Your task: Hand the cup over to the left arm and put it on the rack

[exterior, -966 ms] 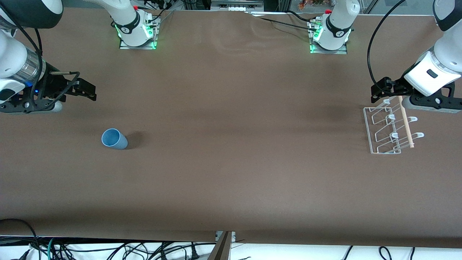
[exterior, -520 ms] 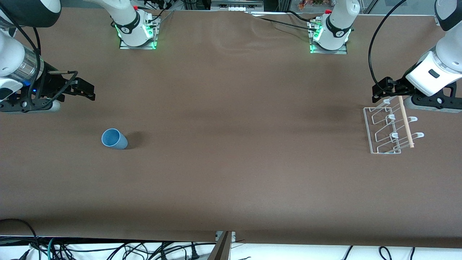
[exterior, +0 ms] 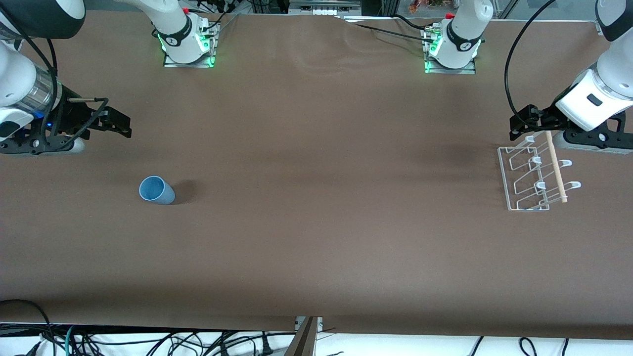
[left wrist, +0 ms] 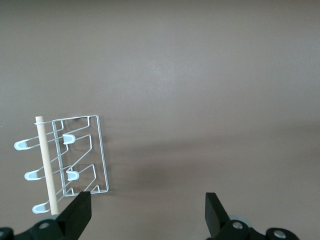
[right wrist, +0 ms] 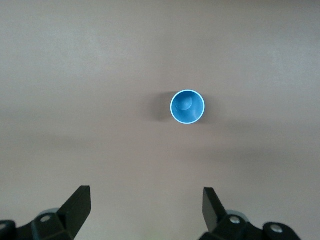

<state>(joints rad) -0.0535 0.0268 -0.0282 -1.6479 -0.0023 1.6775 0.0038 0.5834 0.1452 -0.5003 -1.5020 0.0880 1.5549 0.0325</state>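
Observation:
The light-blue cup (exterior: 156, 190) stands upright on the brown table toward the right arm's end; the right wrist view shows it from above, open side up (right wrist: 187, 107). My right gripper (exterior: 114, 121) hangs open and empty in the air, apart from the cup; its jaws show wide apart in the right wrist view (right wrist: 145, 206). The white wire rack (exterior: 535, 174) with its wooden dowel lies toward the left arm's end. My left gripper (exterior: 525, 121) hangs open and empty over the rack's edge nearest the bases. The rack also shows in the left wrist view (left wrist: 70, 160).
The two arm bases (exterior: 187, 43) (exterior: 451, 49) stand at the table's edge farthest from the front camera. A black cable (exterior: 514, 64) loops from the left arm. Loose cables lie below the table's near edge (exterior: 148, 341).
The right gripper has shifted very slightly; the cup, the rack and the left gripper have stayed where they were.

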